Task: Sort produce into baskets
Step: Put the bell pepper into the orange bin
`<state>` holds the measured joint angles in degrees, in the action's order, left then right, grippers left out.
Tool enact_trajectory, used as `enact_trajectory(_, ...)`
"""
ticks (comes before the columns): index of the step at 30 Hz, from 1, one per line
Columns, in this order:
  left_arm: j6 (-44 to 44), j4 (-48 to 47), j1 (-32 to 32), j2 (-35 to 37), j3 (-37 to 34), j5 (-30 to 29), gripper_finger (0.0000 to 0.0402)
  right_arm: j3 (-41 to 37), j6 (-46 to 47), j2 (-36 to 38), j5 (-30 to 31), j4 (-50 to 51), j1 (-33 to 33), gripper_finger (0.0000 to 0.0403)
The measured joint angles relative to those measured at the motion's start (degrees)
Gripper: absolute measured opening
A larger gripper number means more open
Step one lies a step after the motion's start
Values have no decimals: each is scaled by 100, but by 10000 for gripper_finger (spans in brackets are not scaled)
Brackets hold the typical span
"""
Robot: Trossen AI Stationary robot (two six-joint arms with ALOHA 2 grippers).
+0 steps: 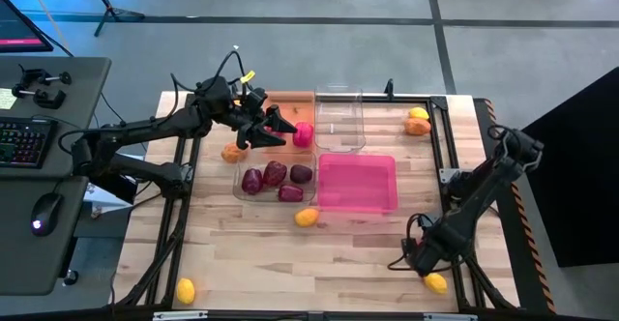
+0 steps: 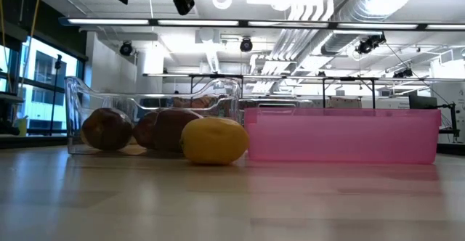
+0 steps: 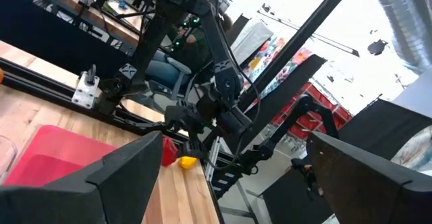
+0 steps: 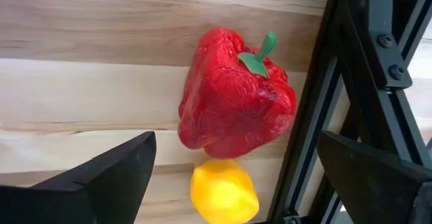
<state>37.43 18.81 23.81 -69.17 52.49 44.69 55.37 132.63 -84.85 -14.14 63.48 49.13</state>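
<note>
My left gripper [image 1: 281,128] is open and empty. It hangs in the air over the translucent orange basket [image 1: 290,101], beside a pink-red piece [image 1: 303,134]. A clear basket [image 1: 244,191] holds several dark maroon pieces [image 1: 276,176]. An empty clear basket [image 1: 339,118] and the pink basket [image 1: 357,184] stand to the right of these. My right gripper [image 4: 233,143] is open at the table's near right corner. It points down over a red pepper [image 4: 233,96] and a yellow piece [image 4: 223,190], both lying on the table, and touches neither.
Loose pieces lie on the table: a yellow one [image 1: 307,218] in front of the baskets, an orange one [image 1: 232,152] at their left, a yellow one [image 1: 185,289] near the front left, and a yellow one [image 1: 418,113] and an orange one [image 1: 418,126] at the far right. A black frame rail [image 4: 317,102] borders the pepper.
</note>
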Motion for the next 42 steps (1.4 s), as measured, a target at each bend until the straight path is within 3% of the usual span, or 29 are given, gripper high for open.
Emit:
enact_trajectory(24, -13, -11, 2, 0, 0, 7, 353, 0, 78, -900, -264, -178, -297, 399)
enact_trajectory(38, -2, -11, 4, -2, 0, -1, 353, 0, -412, -1050, 211, 247, -367, 399)
enact_trajectory(42, 44, -11, 4, -2, 0, -2, 353, 0, -394, -1050, 141, -76, -389, 399)
